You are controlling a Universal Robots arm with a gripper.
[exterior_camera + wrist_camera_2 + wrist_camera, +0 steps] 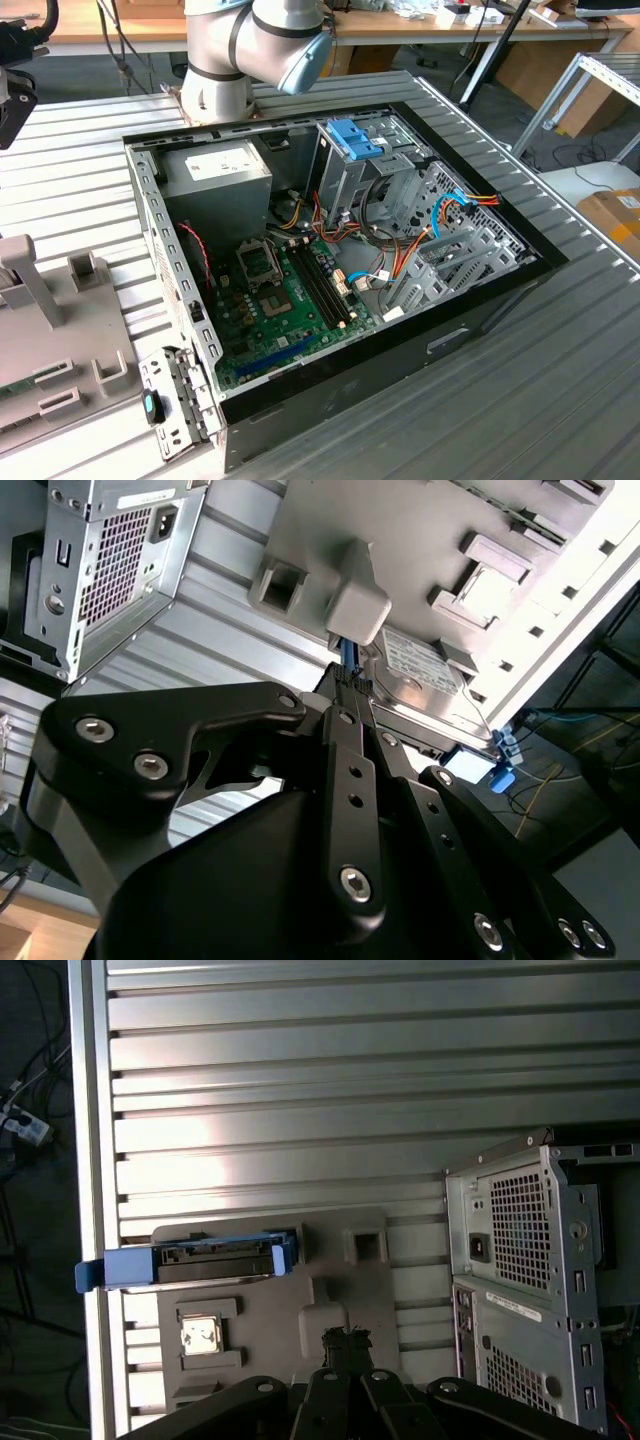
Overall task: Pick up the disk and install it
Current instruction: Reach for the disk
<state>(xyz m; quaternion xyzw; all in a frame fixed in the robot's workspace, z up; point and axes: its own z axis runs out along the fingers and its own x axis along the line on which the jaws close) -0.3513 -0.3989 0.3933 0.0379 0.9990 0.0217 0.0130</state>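
The disk (190,1260) stands on edge in a slot of a grey holder plate (330,1260), its blue rails along the sides and one blue end sticking out past the plate. In the second wrist view the disk's (420,660) white label faces the camera, with a blue rail end beyond it. My gripper (345,1340) hovers above the holder plate, off to the side of the disk and well apart from it. The gripper's (345,680) black fingertips are pressed together with nothing between them.
The open computer case (330,250) lies on the ribbed metal table (560,350), with a drive cage and blue latch (352,138) inside. The grey power-supply box (215,175) sits in a case corner. The holder plate (60,350) is at the exterior view's left. The arm's base (230,60) stands behind the case.
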